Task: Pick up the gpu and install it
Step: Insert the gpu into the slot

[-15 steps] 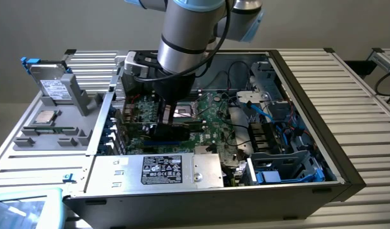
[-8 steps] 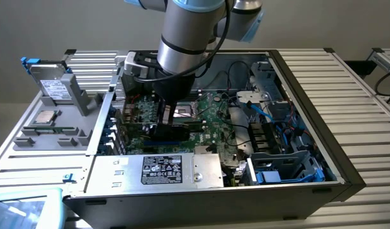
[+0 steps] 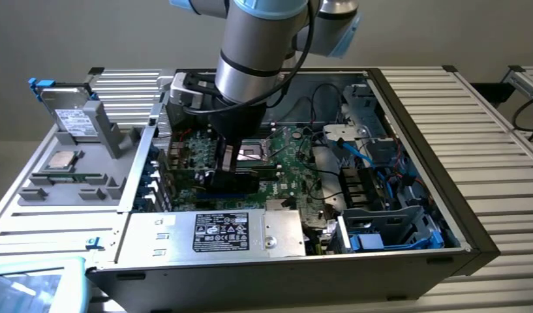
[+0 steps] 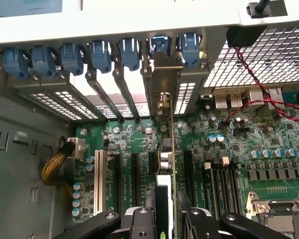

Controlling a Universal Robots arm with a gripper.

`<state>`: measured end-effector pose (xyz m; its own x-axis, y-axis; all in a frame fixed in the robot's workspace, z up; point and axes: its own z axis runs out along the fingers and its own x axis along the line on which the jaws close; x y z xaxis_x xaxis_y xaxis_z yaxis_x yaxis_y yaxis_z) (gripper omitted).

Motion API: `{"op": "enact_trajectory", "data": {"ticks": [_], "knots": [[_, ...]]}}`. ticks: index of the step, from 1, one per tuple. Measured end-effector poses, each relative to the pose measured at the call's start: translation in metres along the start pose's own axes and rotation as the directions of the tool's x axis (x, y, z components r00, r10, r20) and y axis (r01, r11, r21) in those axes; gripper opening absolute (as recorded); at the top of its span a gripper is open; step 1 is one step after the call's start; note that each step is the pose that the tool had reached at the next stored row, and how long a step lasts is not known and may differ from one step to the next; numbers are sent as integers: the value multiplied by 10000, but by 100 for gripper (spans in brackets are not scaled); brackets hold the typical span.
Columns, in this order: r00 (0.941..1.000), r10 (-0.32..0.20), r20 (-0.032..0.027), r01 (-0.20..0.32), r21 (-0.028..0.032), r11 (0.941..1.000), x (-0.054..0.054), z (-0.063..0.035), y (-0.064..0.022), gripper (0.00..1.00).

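as gripper clamps it, gpu stands — upright.

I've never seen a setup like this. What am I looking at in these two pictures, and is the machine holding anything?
The machine is a robot arm with a two-fingered gripper at its tip. One picture comes from a camera off the arm; the other from one on its wrist. On the ribbed metal table lies an open computer case, its green motherboard exposed. The gripper is closed on a small graphics card, seen edge-on, standing upright over the motherboard's slots.
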<state>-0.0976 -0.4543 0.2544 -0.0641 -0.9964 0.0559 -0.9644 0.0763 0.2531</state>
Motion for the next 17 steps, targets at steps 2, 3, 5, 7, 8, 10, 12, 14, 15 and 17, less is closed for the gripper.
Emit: {"op": "enact_trajectory", "data": {"ticks": [2,3,5,7,8,10,12,14,15,17], "knots": [[10000,0,0,0,0,10000,-1,6,-2,27],[10000,0,0,0,0,10000,-1,9,-3,27],[10000,0,0,0,-1,10000,-1,13,-4,27],[10000,-2,9,2,0,10000,-11,15,-3,27],[10000,-3,12,3,-1,10000,-11,15,-3,27],[10000,-5,19,5,0,10000,-14,17,-3,27],[10000,-5,20,5,-1,10000,-16,20,-4,27],[10000,-5,20,5,-2,10000,-17,24,-5,27],[10000,-6,21,6,-2,10000,-17,27,-6,27],[10000,-5,19,5,-3,10000,-18,32,-7,27]]}}
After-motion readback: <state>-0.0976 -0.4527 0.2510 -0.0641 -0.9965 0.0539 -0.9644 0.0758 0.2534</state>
